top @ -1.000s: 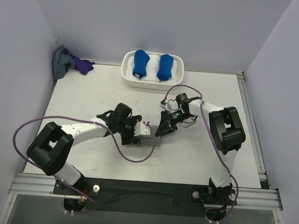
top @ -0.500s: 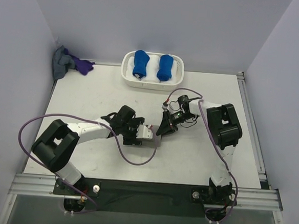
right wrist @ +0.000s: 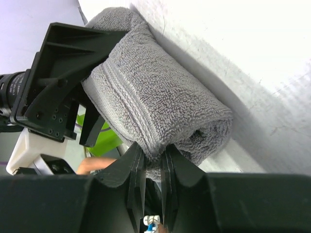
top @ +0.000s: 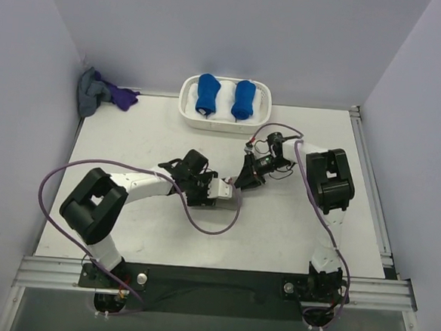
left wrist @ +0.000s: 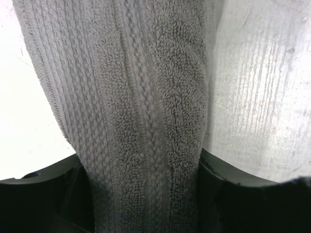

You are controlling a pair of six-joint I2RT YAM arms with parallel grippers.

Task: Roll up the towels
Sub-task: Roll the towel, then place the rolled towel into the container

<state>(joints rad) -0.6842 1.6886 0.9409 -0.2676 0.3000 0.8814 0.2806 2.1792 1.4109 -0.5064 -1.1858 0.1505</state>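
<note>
Your left hand point(left wrist: 141, 167) is clamped on the grey towel point(right wrist: 155, 97). In the left wrist view the terry cloth fills the whole gap and touches both fingers point(left wrist: 233, 199). The jaws sit fairly wide because the bundle is thick.

Your right hand point(right wrist: 153, 154) is almost fully closed, with the fingertips pinching a small fold at the end of the towel nearest that camera.

In the right wrist view the towel is rolled into a thick cylinder. The coiled end faces the right hand and the far end sits inside the left hand's black jaws. The roll's long side lies against the white surface point(top: 131, 144).

In the top view the two hands meet around the middle of the surface, tips close together. The towel is mostly hidden beneath them there, so I can't read its outline from above.

The white basket point(top: 185, 102) sits at the far edge, well apart from both hands, with two blue towel bundles point(top: 207, 93) side by side in it. In the far-left corner there's a purple cloth point(top: 122, 96) touching a crumpled grey cloth point(top: 89, 96).
</note>
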